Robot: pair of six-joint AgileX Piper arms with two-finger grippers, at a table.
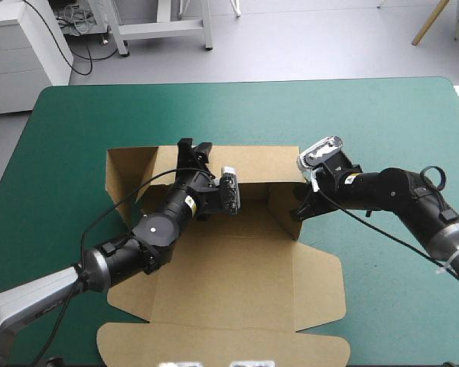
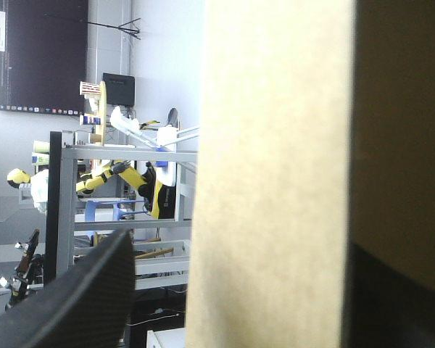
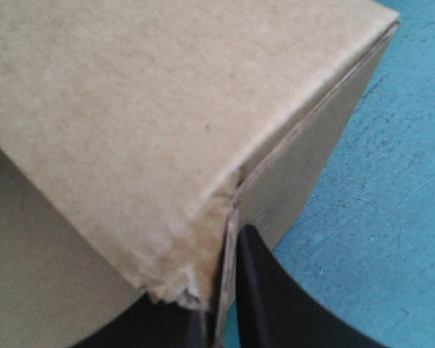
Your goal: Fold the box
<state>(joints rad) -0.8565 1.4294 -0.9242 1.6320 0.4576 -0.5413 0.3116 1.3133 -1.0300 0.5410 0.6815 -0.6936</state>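
Observation:
The brown box lies in the middle of the teal-green table, its far wall raised and the lid panel flat toward the near edge. My left gripper reaches over the far wall's left part. In the left wrist view it stands open astride the upright board, one black finger well apart from the sheet. My right gripper is at the raised right side wall. In the right wrist view it is shut on the thin wall edge at the box's corner.
Teal-green cover shows around the board on the far, left and right sides, widest toward the far edge and the right. The box's flat side flaps spread toward the near right, and the left flap lies beside my left arm.

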